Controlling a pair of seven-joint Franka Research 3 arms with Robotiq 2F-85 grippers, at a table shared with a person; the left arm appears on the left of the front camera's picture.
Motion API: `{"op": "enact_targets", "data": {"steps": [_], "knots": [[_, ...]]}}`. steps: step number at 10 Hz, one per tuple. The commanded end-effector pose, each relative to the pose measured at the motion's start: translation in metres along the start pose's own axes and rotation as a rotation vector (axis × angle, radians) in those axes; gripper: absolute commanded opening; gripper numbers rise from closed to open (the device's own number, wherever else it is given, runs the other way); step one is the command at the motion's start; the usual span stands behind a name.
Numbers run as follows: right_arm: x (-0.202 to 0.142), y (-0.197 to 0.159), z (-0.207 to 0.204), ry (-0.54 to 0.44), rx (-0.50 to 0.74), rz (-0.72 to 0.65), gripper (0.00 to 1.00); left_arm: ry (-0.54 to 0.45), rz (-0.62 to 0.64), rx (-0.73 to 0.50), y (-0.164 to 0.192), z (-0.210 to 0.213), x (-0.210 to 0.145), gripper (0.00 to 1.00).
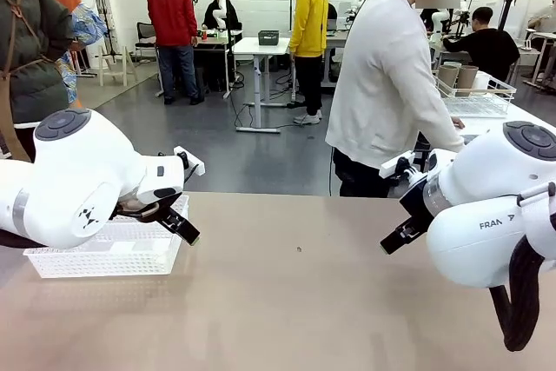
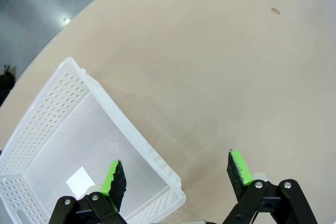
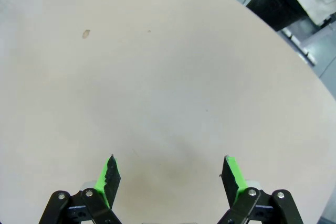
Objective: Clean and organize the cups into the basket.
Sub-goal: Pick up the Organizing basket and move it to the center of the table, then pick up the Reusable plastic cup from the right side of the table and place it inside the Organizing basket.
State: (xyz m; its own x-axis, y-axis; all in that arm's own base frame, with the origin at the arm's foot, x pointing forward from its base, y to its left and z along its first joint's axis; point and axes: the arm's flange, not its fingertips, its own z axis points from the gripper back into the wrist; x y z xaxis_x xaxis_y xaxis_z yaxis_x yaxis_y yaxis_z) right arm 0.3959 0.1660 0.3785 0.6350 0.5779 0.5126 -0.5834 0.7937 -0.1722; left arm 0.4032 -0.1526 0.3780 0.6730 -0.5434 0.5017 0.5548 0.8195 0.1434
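Note:
The white lattice basket sits on the table at the far left, and its inside is bare in the left wrist view. My left gripper hovers open over the basket's right-hand corner, one finger above the inside and the other over the tabletop. My right gripper hangs open over bare table at the right, holding nothing. Two tan-brown cups stand in a white wire basket on a side table at the far right, well away from both grippers.
A person in a white top stands at the table's far edge, turned toward the wire basket with a hand beside it. A small dark speck marks the tan tabletop between my arms.

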Motion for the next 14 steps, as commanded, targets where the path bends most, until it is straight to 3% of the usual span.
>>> {"op": "enact_targets", "data": {"steps": [1, 3, 5, 8, 9, 12, 13, 14], "knots": [[-0.009, 0.019, 0.042, 0.024, -0.075, -0.017, 1.0, -0.005, -0.027, 0.001, -0.007, 0.05, -0.001, 1.0], [-0.029, 0.039, 0.115, 0.11, -0.066, -0.022, 1.0, 0.129, -0.078, 0.092, -0.008, 0.113, -0.014, 1.0], [-0.04, 0.059, 0.173, 0.19, -0.054, -0.043, 1.0, 0.179, -0.151, 0.1, -0.012, 0.164, -0.016, 1.0], [-0.048, 0.071, 0.208, 0.2, -0.104, -0.039, 1.0, 0.151, -0.172, 0.15, -0.028, 0.198, -0.02, 1.0], [-0.021, 0.059, 0.199, 0.214, -0.089, -0.02, 1.0, 0.174, -0.144, 0.11, -0.016, 0.187, -0.016, 1.0], [-0.029, 0.064, 0.216, 0.216, -0.1, -0.018, 1.0, 0.174, -0.144, 0.11, -0.016, 0.187, -0.016, 1.0], [-0.022, 0.037, 0.215, 0.084, 0.194, -0.1, 1.0, 0.176, -0.15, 0.107, -0.02, 0.194, -0.018, 1.0], [-0.021, 0.008, 0.211, -0.012, 0.53, -0.156, 1.0, 0.015, -0.008, -0.361, 0.016, 0.197, -0.022, 1.0]]}}
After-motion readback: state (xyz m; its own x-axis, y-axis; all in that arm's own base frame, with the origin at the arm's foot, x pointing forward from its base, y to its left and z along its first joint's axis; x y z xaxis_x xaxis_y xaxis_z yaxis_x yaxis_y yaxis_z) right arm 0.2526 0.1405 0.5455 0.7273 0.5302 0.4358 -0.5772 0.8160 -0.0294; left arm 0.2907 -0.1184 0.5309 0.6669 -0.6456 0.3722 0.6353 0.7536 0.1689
